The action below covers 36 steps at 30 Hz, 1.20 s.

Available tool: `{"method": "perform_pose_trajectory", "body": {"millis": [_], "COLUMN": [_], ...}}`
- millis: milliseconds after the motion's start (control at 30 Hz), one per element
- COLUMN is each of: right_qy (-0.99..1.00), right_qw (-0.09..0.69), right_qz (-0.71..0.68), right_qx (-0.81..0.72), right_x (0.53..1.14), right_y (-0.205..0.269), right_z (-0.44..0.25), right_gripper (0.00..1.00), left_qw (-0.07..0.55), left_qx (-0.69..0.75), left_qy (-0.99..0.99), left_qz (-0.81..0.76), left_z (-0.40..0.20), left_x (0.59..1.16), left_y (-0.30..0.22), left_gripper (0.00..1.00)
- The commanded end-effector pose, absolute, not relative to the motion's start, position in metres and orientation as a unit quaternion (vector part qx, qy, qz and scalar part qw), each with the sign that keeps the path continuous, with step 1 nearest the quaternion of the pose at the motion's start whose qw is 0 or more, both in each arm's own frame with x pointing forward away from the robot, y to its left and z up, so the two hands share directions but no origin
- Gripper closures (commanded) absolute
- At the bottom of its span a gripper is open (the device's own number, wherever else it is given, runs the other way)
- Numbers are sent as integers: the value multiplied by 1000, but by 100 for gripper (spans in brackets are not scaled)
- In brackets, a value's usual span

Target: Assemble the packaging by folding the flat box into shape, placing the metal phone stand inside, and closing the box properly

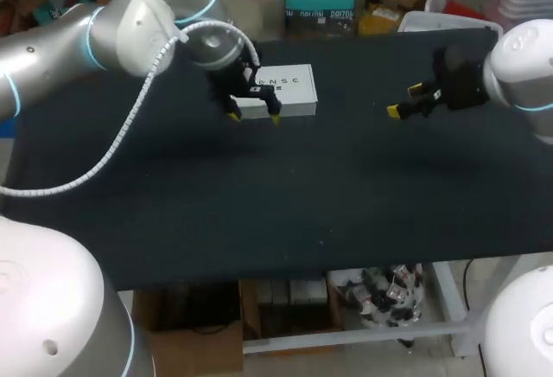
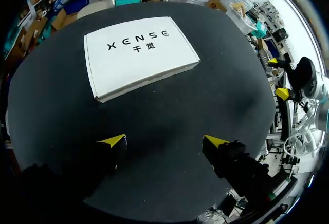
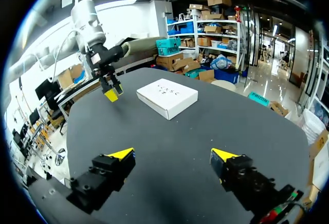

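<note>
The table [image 1: 259, 221] is the largest thing in the head view, a wide rectangular top covered in matte black with no gloss.

The left arm [image 1: 104, 31] comes in from about 10 o'clock. Its rounded shells are smooth silver-grey with thin pale blue rings at the joints. A white ribbed cable hose [image 1: 130, 122] loops loosely off it down toward 8 o'clock. The right arm [image 1: 527, 61] enters from about 3 o'clock with the same glossy rounded casing and ends in a black wrist block.

The box [image 1: 289, 87] lies flat on the table at about 12 o'clock from its middle. It is a shallow white cardboard rectangle with crisp edges, a smooth lid and dark lettering on top. It appears closed [image 2: 139, 54].

The left gripper [image 1: 255, 118] hangs at the box's near edge, at roughly 11 to 12 o'clock. In its own wrist view its black fingers with wedge-shaped yellow tips stand spread wide [image 2: 164, 142], with only table between them and the box ahead of them, apart.

The right gripper [image 1: 406, 100] sits near 2 o'clock, well apart from the box. Its fingers are likewise parted and hold nothing [image 3: 173, 154], and the box lies ahead of them [image 3: 167, 96].
</note>
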State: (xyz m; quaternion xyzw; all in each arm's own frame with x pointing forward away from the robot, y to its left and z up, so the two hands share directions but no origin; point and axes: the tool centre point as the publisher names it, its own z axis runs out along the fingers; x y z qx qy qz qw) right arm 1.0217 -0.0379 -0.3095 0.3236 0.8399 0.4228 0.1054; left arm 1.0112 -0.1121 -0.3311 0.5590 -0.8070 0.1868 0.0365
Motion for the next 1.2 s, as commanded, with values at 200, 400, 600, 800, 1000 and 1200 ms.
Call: {"method": "perform_pose_trajectory", "body": {"millis": [200,400,600,800,1000,1200], "right_qy": [840,840,840,840,840,840], "right_qw": [103,103,103,103,103,103], "right_qz": [425,425,425,425,425,425], "right_qx": [322,322,322,322,322,322], "right_x": [1022,1022,1022,1022,1022,1022], "right_y": [-40,-40,-40,-40,-40,-40], "right_z": [-309,-309,-309,-309,-309,-309], "right_gripper": [0,0,0,0,0,0], "left_qw": [67,79,57,-6,-20,-12], "left_qx": [498,470,462,441,398,375], "left_qy": [-810,-816,-809,-801,-795,-792], "left_qz": [304,327,358,405,458,481], "left_z": [-323,-319,-318,-318,-308,-300], "left_x": [972,957,946,941,939,934], "left_y": [-84,-79,-82,-87,-80,-71], "left_gripper": [0,0,0,0,0,0]}}
